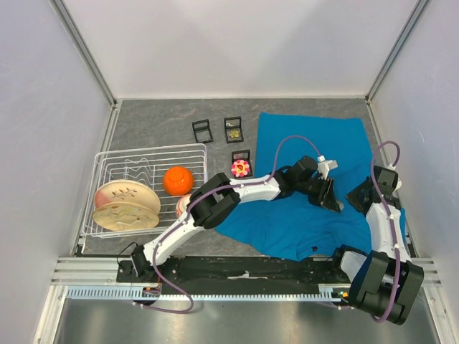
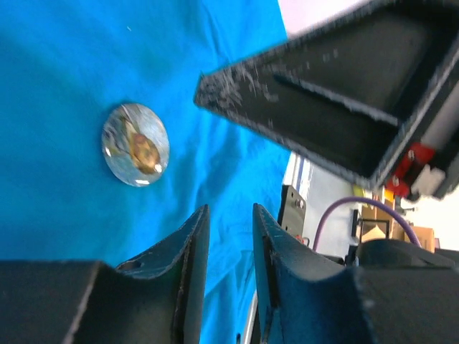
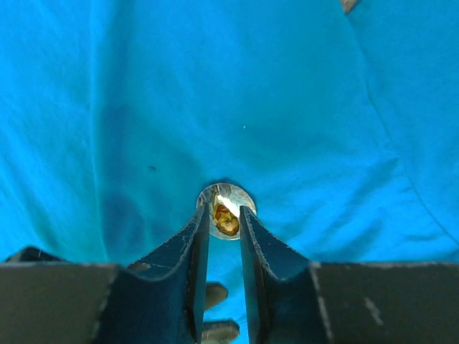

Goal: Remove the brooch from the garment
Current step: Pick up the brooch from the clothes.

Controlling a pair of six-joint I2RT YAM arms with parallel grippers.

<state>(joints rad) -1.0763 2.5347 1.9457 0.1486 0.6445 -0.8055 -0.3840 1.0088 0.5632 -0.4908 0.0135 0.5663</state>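
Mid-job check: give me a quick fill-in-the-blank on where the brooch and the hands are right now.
1. The round brooch lies on the ___ shirt.
2. The hand with its fingertips over the brooch, one either side of its middle, belongs to the ___ arm.
3. Over on the left of the table, the plates sit in the wire ___.

Missing words: blue; right; rack

A white wire rack (image 1: 147, 149) by the left edge holds two plates (image 1: 126, 196) and a round orange thing (image 1: 178, 180). Three black frames (image 1: 202, 130) stand toward the far edge, one bearing a pink flower (image 1: 240, 168)
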